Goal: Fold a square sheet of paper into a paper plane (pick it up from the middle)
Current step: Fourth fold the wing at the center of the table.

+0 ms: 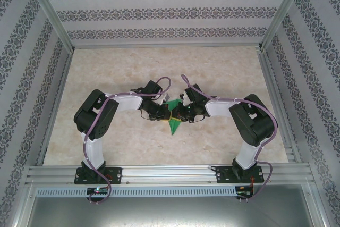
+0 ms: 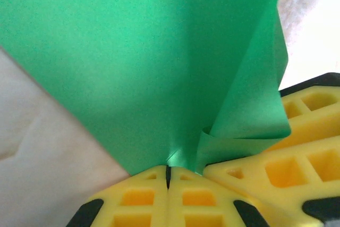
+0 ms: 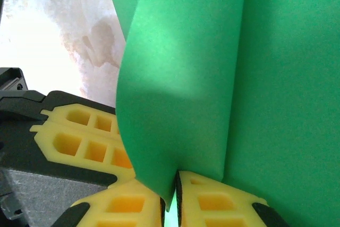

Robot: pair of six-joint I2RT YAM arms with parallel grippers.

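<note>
The green sheet of paper (image 1: 173, 124) is folded into a narrow shape whose point faces the near edge. It lies at the table's centre between the two grippers. My left gripper (image 1: 168, 112) comes in from the left, and in the left wrist view it (image 2: 168, 176) is shut on a creased corner of the paper (image 2: 133, 51). My right gripper (image 1: 179, 113) meets it from the right. In the right wrist view its jaws (image 3: 170, 198) stand a thin slit apart, with a curled flap of the paper (image 3: 212, 78) dipping into the slit. The two grippers' yellow fingers nearly touch.
The marble-patterned table (image 1: 117, 67) is fenced by aluminium rails (image 1: 170, 173) at the near edge and by patterned walls at the sides and back. Both arms bend inward over the middle. The right gripper's fingers (image 2: 297, 158) crowd the left wrist view.
</note>
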